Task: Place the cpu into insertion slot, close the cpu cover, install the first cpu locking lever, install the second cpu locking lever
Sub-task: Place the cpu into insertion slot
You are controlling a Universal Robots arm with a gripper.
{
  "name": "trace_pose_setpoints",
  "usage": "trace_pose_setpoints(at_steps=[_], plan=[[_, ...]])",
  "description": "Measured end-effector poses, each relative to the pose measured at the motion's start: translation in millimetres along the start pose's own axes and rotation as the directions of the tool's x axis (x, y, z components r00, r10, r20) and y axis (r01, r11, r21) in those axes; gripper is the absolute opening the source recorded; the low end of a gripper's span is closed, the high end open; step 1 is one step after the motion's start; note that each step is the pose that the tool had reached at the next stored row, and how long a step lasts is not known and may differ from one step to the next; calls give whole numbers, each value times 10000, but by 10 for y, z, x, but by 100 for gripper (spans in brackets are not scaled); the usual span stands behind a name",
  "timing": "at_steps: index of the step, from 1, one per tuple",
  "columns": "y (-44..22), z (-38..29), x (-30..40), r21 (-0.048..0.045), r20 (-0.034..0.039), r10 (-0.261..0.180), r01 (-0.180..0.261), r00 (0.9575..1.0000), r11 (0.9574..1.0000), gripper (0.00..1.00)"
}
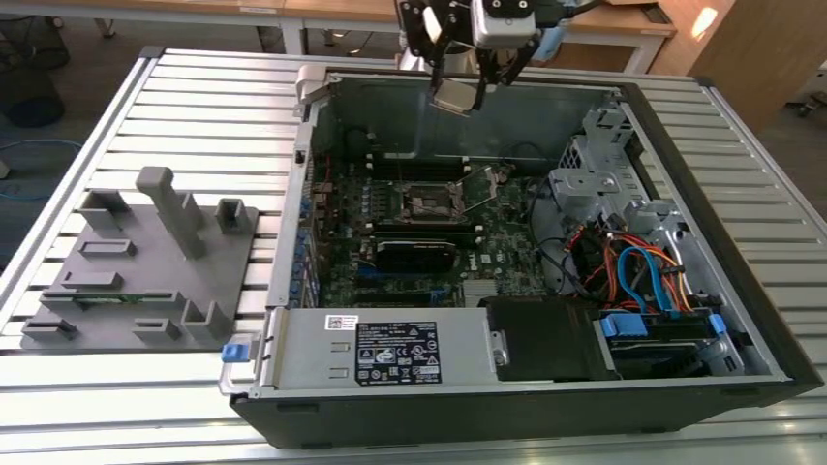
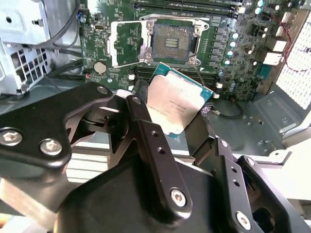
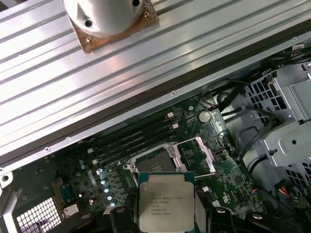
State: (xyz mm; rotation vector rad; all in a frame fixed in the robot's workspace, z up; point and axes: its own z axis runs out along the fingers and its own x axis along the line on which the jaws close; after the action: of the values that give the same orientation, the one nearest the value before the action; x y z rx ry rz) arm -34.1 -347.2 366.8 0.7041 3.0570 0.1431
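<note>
So here's our open case (image 1: 305,126) lying on its side on the slatted table (image 1: 194,107), and everything that matters sits inside it. The slot (image 1: 431,201) is our reference: it's in the middle of the green board (image 1: 339,242), bare, with its contact field showing in the second wrist view (image 2: 172,41). The cover (image 2: 127,43) is swung open and sits right beside the slot on its hinge side, and we can see green board through its window. The gripper (image 1: 459,92) hangs well above the slot, up over the case wall on the far side of the memory slots (image 2: 184,6). Its fingers (image 2: 138,109) are clamped on two opposite edges of the cpu (image 2: 179,99), so the chip is up in the air, well apart from the slot, metal top facing both wrist cameras (image 3: 166,204). There's fine print on that top, but we're not reading it off. On the other side of the slot from the gripper there's a black card (image 1: 413,257), then the power supply (image 1: 304,349) at the case edge, wearing a black printed label (image 1: 394,354) and a small white sticker (image 1: 340,323). Orange and blue cables (image 1: 646,276) bunch in the case corner near it. Outside the case, on the exterior view's left, sits a grey fixture (image 1: 142,262).
</note>
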Motion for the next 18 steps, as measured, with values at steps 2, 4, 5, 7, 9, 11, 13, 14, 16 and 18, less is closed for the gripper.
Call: trace_pose_setpoints(at_steps=[2, 4, 5, 7, 9, 11, 13, 14, 16, 18], plan=[[0, 1, 0, -4, 20, 230, -230, 9997, 9997, 54], [0, 2, 0, -9, 40, 449, -449, 9990, 9990, 54], [0, 3, 0, -10, 45, 516, -516, 9987, 9987, 54], [0, 3, 0, -12, 50, 568, -568, 9984, 9984, 54], [0, 4, 0, -13, 54, 604, -604, 9982, 9982, 54], [-1, 5, 1, -15, 62, 700, -699, 9975, 9975, 54], [-1, 7, 1, -17, 69, 778, -778, 9969, 9970, 54], [-1, 9, 1, -18, 72, 816, -816, 9966, 9967, 54], [-1, 12, 1, -20, 80, 900, -899, 9959, 9959, 54], [-2, 15, 1, -24, 91, 1028, -1028, 9947, 9947, 54]])
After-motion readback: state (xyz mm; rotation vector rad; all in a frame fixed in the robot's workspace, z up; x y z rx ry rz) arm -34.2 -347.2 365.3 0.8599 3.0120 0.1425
